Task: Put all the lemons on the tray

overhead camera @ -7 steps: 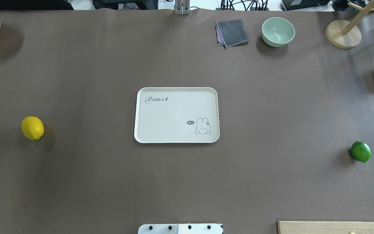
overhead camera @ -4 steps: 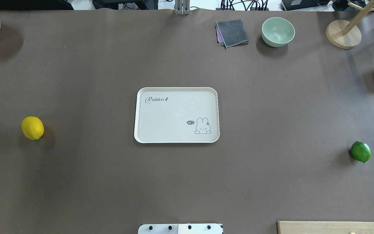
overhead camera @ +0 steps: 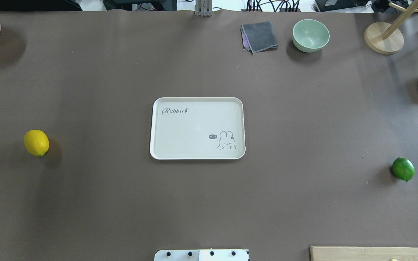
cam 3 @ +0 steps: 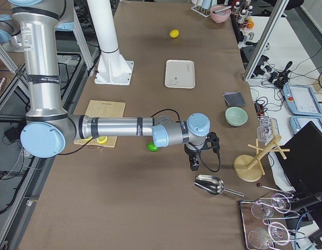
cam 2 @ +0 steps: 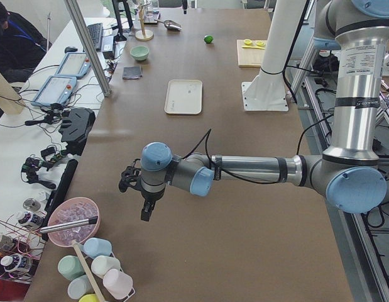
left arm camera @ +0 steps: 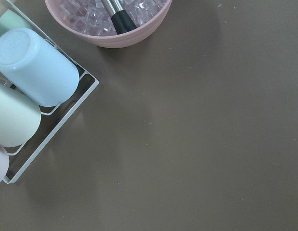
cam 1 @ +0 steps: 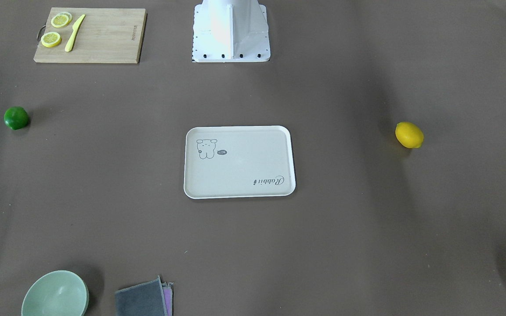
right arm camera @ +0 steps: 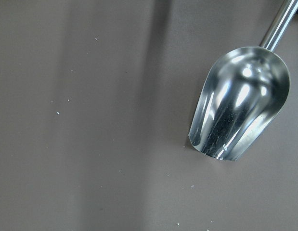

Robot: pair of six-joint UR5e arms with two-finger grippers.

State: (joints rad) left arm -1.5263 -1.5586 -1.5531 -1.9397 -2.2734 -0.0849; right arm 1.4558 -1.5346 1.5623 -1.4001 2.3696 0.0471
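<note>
The yellow lemon (overhead camera: 36, 143) lies on the brown table far to the left of the cream tray (overhead camera: 187, 130). The green lemon (overhead camera: 403, 169) lies far to the right of it. The tray holds nothing. Neither gripper shows in the overhead or front views. My left gripper (cam 2: 146, 211) hangs over the table's left end near a pink bowl. My right gripper (cam 3: 193, 164) hangs over the right end beside the green lemon (cam 3: 152, 147) and a metal scoop. I cannot tell whether either gripper is open or shut.
A wooden cutting board (cam 1: 103, 35) with lemon slices and a knife lies near the robot base. A green bowl (overhead camera: 310, 35) and grey cloth (overhead camera: 259, 36) are at the back, just right of the middle; a wooden stand (overhead camera: 383, 38) and metal scoop (right arm camera: 240, 101) are at the far right. A pink bowl (left arm camera: 110, 19) and cup rack (left arm camera: 52, 125) are at the left end.
</note>
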